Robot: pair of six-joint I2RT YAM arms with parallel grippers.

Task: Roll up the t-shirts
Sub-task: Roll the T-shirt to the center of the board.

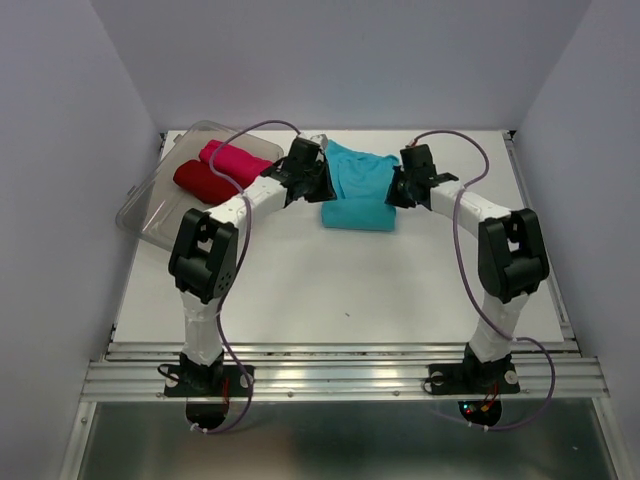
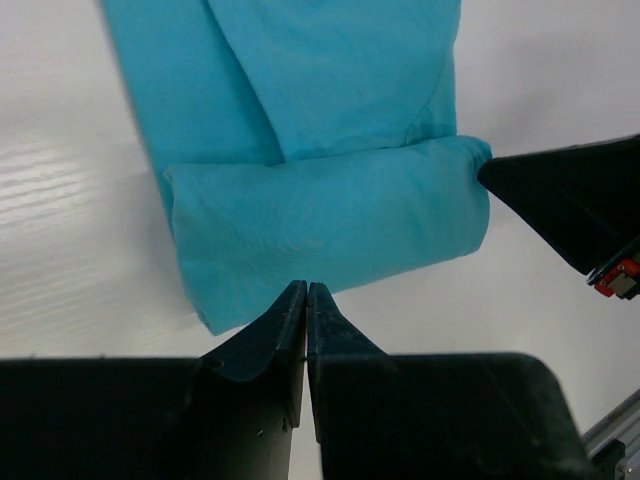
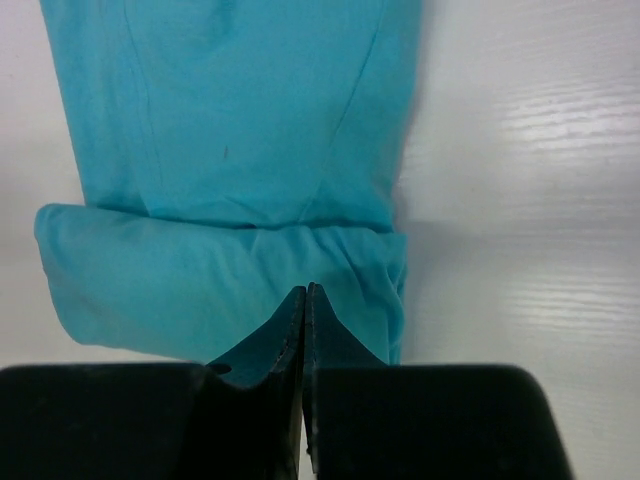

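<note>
The turquoise-blue t-shirt [image 1: 358, 192] lies folded into a long strip at the back middle of the table, its near end turned into a thick roll [image 2: 330, 225] [image 3: 220, 275]. My left gripper [image 1: 312, 183] is shut and empty, its tips [image 2: 306, 288] at the roll's near edge. My right gripper [image 1: 400, 187] is shut and empty, its tips [image 3: 304, 290] over the roll's right part; its finger also shows in the left wrist view [image 2: 580, 200] at the roll's end. The dark red t-shirt [image 1: 200, 182] and the magenta-pink t-shirt [image 1: 236, 160] lie rolled in the tub.
A clear plastic tub [image 1: 150, 210] stands at the back left, partly over the table's edge. Purple cables loop over both arms. White table [image 1: 340, 290] runs to a metal rail at the front; walls close in on three sides.
</note>
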